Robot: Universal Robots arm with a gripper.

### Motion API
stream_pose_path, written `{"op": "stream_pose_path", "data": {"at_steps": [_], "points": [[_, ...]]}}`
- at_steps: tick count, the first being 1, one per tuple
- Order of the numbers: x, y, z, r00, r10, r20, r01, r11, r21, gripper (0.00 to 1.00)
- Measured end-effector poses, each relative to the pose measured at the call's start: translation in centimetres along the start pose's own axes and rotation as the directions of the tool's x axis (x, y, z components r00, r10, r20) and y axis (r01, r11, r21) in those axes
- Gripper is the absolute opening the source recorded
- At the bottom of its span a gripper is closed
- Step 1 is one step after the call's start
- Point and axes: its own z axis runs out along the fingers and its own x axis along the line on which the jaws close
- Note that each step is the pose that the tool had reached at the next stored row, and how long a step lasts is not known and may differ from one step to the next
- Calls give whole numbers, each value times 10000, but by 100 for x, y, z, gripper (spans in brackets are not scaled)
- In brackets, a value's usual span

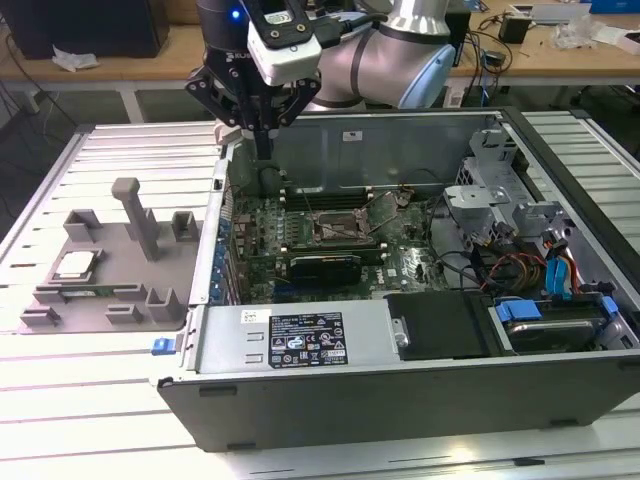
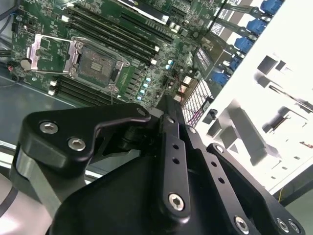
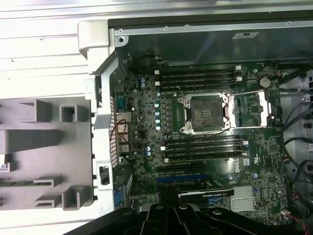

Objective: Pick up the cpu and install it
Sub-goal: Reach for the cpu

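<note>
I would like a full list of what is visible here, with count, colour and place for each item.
cpu: one, silver, on the grey holder at the exterior view's left.
holder: one, grey, on the table beside the case.
case: one, grey, open, centre.
circuit board: one, green, inside the case.
socket: one, black-framed, open, empty, on the circuit board.
table: one, white slats, under everything.
arm: one, silver, over the case's far side.
gripper: one, black, shut, above the inside of the case.
</note>
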Motion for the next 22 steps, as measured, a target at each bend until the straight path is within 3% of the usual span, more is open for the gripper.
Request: {"op": "stream_pose_path", "data": {"at_steps": [13,22], "points": [[213,-3,-5,10000,-1,1,1,10000,-1,11],[446,-3,-10,10000,0,7,0,10000,-1,11]]}}
